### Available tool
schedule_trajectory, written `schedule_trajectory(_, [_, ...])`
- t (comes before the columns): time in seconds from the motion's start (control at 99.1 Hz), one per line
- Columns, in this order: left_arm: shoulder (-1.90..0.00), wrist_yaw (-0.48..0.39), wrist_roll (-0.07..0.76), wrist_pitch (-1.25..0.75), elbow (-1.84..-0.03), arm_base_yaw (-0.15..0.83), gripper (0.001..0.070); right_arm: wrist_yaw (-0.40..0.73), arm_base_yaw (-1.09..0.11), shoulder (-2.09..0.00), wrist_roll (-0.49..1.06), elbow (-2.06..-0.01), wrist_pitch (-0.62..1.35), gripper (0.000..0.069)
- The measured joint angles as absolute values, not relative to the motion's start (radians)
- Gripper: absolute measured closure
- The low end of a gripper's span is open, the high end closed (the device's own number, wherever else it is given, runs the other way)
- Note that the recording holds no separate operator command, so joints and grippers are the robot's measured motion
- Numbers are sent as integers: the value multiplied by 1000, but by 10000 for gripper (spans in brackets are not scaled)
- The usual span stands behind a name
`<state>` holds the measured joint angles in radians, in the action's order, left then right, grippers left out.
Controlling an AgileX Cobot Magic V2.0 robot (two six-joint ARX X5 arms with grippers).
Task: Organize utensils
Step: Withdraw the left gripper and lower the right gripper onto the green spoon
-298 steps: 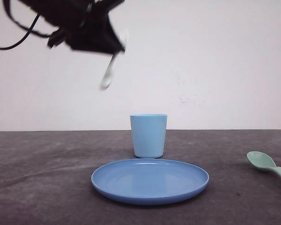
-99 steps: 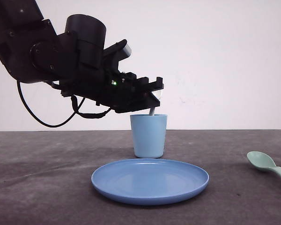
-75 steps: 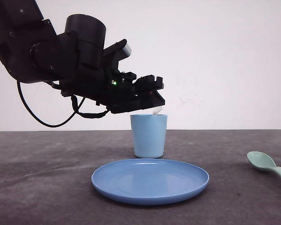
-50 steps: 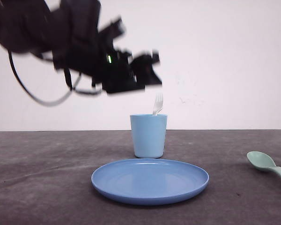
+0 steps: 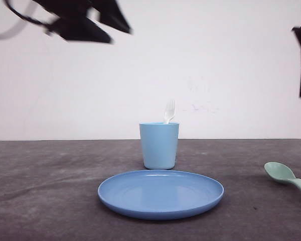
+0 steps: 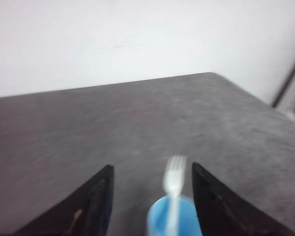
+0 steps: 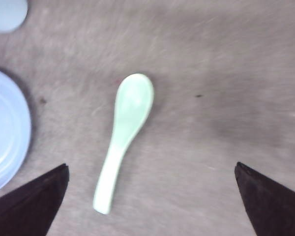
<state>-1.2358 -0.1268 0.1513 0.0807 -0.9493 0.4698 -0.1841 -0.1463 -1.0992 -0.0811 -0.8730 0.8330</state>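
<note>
I'm seeing the left tool hanging high over the counter, its 2 dark fingers standing spread with nothing between them. In the front view it is blurring near the top left. Under that gap in the left wrist view, the white fork is standing in the light blue cup, tines up, handle down inside. From the front, the fork is leaning a little against the cup's right inner side, its tines poking above the rim. The cup is sitting toward the middle of the counter, just behind the round blue plate, which is lying nearer the front edge.

The right tool is hanging wide open and empty above the mint-green spoon; its fingers are flanking the spoon without touching it. The spoon is lying flat on the counter near the right edge, bowl up, well apart from the plate.
</note>
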Motion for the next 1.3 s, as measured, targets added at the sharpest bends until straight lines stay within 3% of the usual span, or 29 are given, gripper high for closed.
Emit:
schedule_trajectory(0.293, [-994,-127,133,-340,-949,227,410,-183,-235,-1226,-148,-873,739,11])
schedule_trajectory(0.535, [-857,-127,117,-417,-857,96,410,-129,-275,-1328,-197,-873,678,20])
schedule_trajectory(0.898, [-712,-127,111,-519,-760,75,410,-76,-323,-1470,-269,-873,586,194])
schedule_trajectory(1.301, [-693,-127,97,-519,-760,75,410,-30,-347,-1561,-318,-874,523,241])
